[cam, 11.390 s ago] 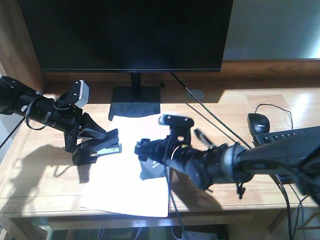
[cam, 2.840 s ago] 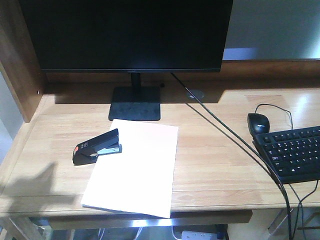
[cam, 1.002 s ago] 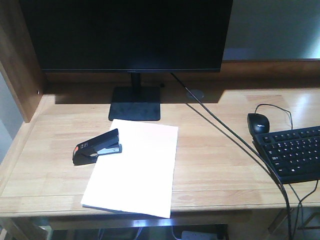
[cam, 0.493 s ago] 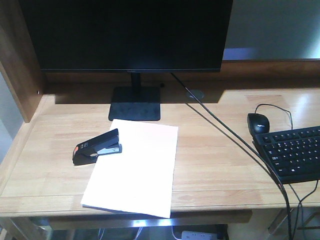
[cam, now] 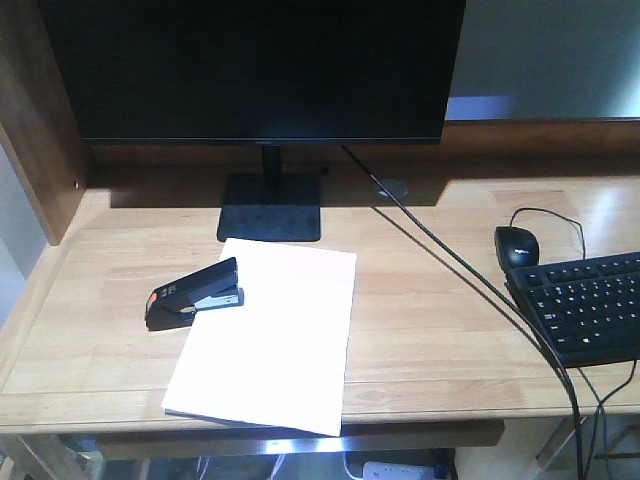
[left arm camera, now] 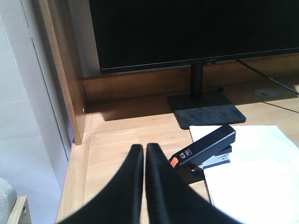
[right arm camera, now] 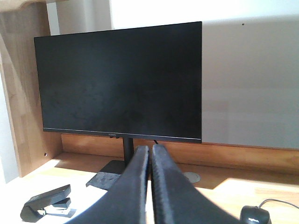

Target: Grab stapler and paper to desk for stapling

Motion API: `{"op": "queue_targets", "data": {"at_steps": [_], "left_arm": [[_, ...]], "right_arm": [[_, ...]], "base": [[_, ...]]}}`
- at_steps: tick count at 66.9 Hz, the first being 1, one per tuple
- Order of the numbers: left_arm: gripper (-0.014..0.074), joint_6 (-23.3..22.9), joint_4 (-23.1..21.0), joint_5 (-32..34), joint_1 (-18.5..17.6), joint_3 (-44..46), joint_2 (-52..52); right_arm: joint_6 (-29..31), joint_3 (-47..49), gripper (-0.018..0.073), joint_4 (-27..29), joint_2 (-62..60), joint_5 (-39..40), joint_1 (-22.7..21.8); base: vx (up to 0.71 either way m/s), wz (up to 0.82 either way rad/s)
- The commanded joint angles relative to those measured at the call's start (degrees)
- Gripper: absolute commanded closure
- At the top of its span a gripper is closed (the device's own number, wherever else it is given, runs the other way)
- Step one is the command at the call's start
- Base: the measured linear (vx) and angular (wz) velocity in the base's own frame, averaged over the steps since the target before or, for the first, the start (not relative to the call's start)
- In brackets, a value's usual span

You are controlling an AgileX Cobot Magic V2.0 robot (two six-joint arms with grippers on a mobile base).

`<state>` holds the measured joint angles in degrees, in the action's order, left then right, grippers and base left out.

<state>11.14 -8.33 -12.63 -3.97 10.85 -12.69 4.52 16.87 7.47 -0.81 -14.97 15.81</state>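
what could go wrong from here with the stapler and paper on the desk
The stapler grips only the paper's left edge, so a nudge could slide the sheet out or skew it. The paper's front edge lies near the desk front edge, where a brush might push it off. Both grippers, left and right, are shut, so either must open before regrasping.

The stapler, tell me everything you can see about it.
The stapler is black with an orange patch at its rear end and a silver metal strip along its underside. It lies closed on the desk, its front end over the left edge of the paper, rear end pointing left. Neither gripper touches it.
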Motion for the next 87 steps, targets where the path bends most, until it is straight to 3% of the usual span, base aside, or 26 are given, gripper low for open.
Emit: {"op": "queue_targets", "data": {"at_steps": [1,28,36,87], "left_arm": [[0.0603,-0.39,-0.48,4.47,0.06,0.47,0.54],[0.0603,-1.36,-0.55,12.63,0.06,-14.07,14.63],[0.0603,-3.54,-0.02,12.09,0.06,-14.04,14.34],[0.0603,-3.57,-0.07,11.75,0.06,-13.97,14.28]], "right_arm": [[0.35,1.29,0.0571,-0.5,0.22,4.59,-0.41],[0.35,1.29,0.0568,-0.5,0.22,4.56,-0.41],[0.35,1.29,0.0568,-0.5,0.22,4.61,-0.41],[0.35,1.29,0.0568,-0.5,0.22,4.13,-0.41]], "base": [[0.0,0.0],[0.0,0.0],[0.0,0.0],[0.0,0.0]]}}
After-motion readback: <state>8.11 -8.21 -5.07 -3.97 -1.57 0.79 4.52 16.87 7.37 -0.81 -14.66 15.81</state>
